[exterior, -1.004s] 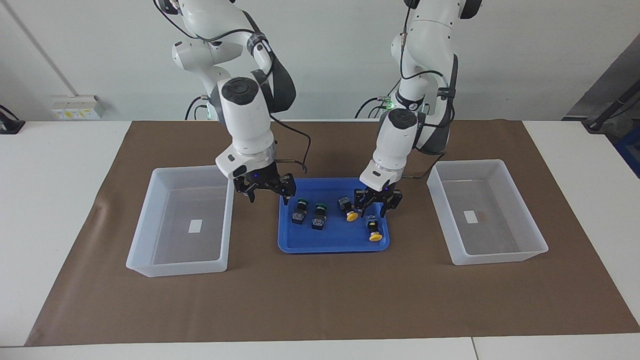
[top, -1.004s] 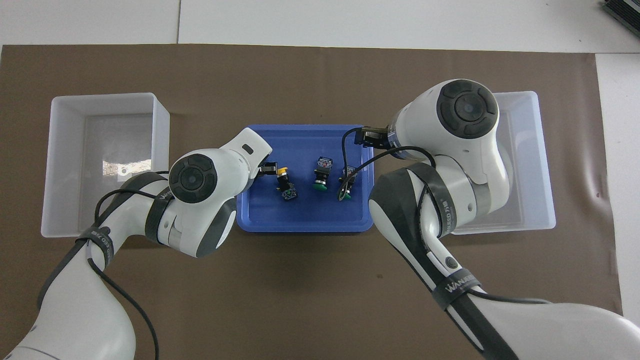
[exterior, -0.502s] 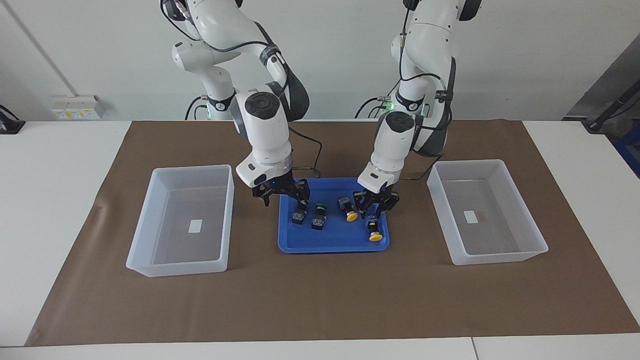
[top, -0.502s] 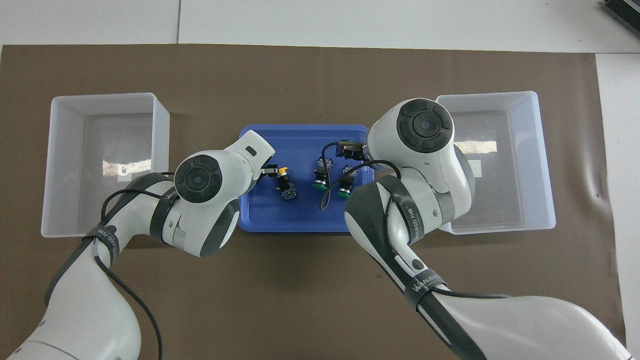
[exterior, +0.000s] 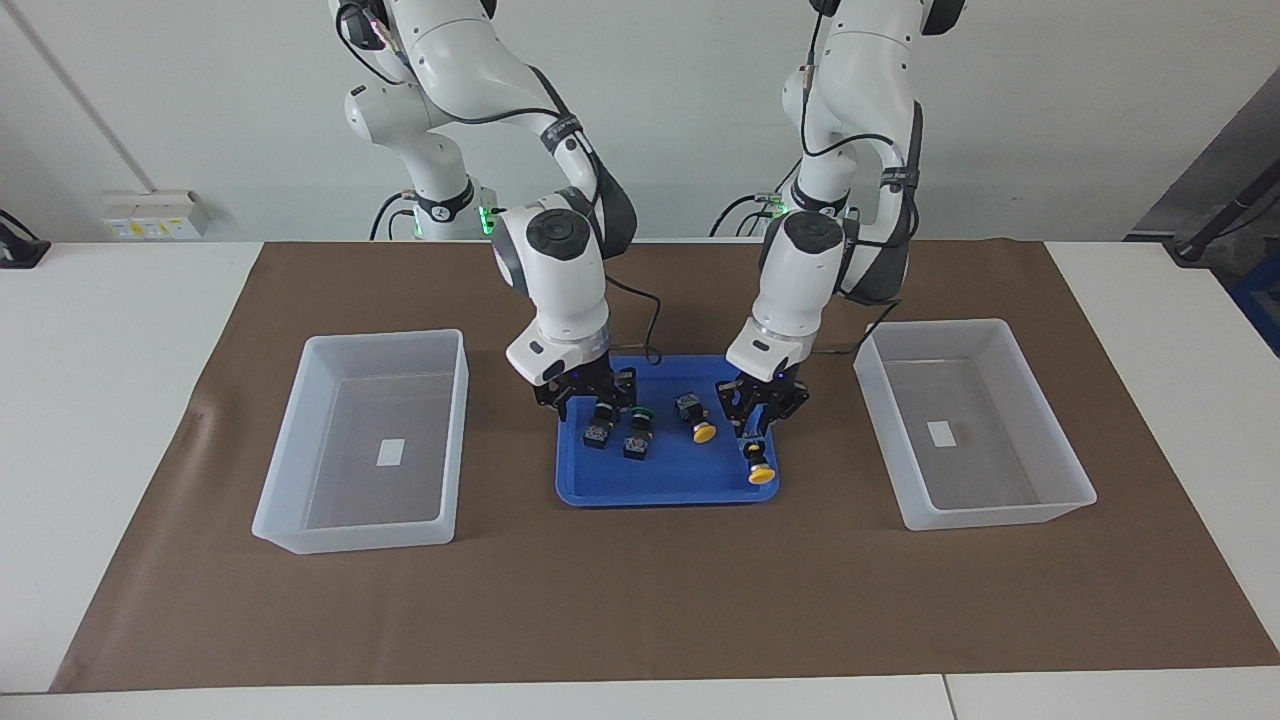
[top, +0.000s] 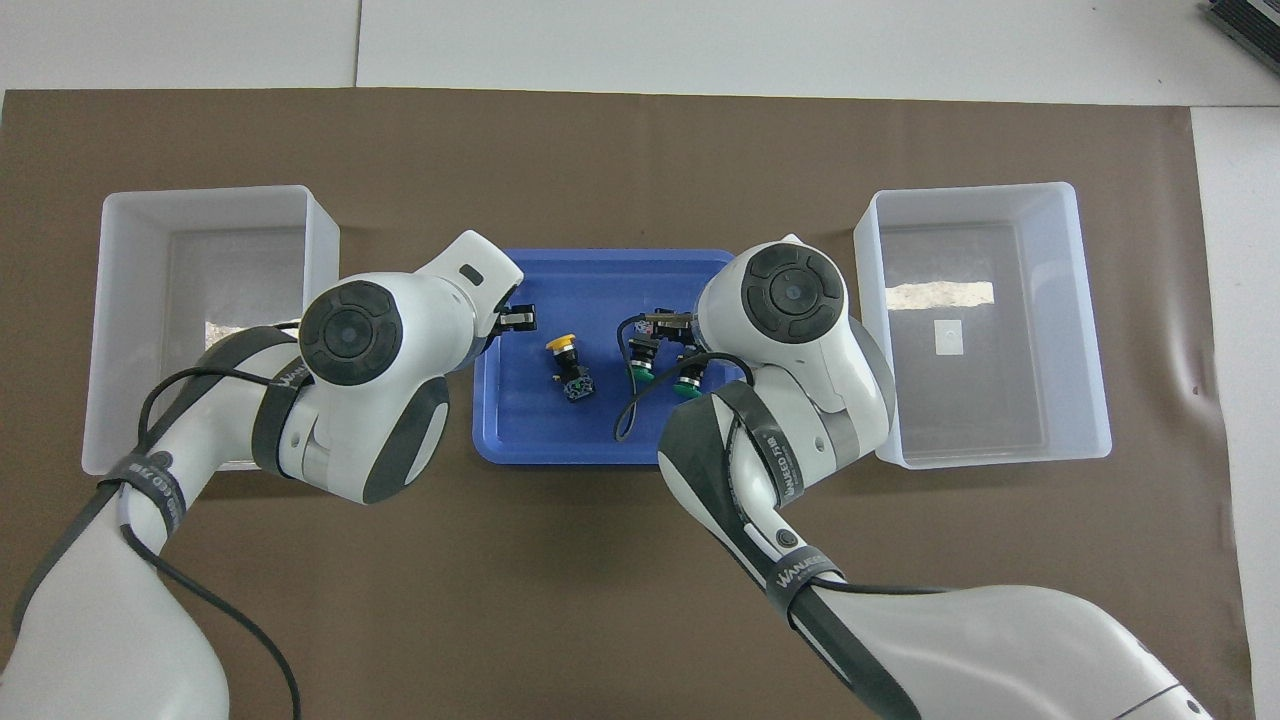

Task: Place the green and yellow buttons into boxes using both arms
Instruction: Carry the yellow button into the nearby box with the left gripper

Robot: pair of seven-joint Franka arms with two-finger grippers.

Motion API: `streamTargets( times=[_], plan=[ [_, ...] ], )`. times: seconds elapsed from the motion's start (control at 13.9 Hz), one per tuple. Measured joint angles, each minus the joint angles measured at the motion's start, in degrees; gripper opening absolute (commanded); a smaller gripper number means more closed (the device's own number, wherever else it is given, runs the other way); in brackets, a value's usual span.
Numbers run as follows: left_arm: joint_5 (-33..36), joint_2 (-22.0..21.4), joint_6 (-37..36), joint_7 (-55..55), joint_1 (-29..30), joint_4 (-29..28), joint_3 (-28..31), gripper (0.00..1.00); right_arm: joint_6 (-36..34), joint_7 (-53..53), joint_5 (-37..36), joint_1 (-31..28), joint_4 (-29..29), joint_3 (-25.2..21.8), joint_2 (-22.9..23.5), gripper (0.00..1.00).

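Observation:
Three buttons lie in the blue tray (exterior: pixel 665 490). My right gripper (exterior: pixel 588 400) is open and low over the green button (exterior: pixel 598 432) nearest the right arm's end. The second green button (exterior: pixel 637 430) lies beside it. My left gripper (exterior: pixel 760 418) is closed on a yellow button (exterior: pixel 757 466). The other yellow button (exterior: pixel 698 422) lies mid-tray. In the overhead view one yellow button (top: pixel 567 350) and both green buttons (top: pixel 640 362) show; the second yellow one is hidden under my left gripper (top: pixel 515 318). My right gripper (top: pixel 667 325) is mostly hidden under its wrist.
Two translucent boxes hold only a white label each: one (exterior: pixel 385 338) at the right arm's end, one (exterior: pixel 940 325) at the left arm's end. The boxes (top: pixel 220 190) (top: pixel 970 188) and the tray (top: pixel 600 440) stand on a brown mat.
My right gripper has moved further over the tray and down toward the green buttons. My left gripper has closed on the yellow button below it.

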Motion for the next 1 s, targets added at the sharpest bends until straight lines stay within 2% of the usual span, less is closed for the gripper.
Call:
streamTargets(
  times=[0.22, 0.36, 0.72, 0.93, 1.0],
  plan=[
    [0.16, -5.44, -6.71, 3.54, 5.41, 1.21, 0.28, 0.0, 0.03, 0.79, 0.01, 1.13, -0.32, 0.01, 1.23, 0.74],
    [0.19, -7.45, -8.75, 9.05, 10.27, 1.26, 0.42, 0.0, 0.04, 1.1, 0.01, 1.46, -0.85, 0.0, 1.65, 0.74],
    [-0.04, -7.93, -8.87, 22.7, 20.44, 1.2, 0.55, 0.0, 0.9, 1.1, -0.02, 1.45, -2.89, -0.23, 1.66, 0.74],
    [-2.03, -7.53, -4.73, 30.8, 24.55, -0.31, 0.53, 0.0, 5.0, 1.1, -0.02, 1.46, -4.82, -0.22, 1.67, 0.74],
    [-2.23, -7.11, -3.82, 32.77, 25.35, -0.85, 0.5, 0.0, 6.23, 1.13, -0.02, 1.48, -5.63, -0.21, 1.7, 0.69]
  ],
)
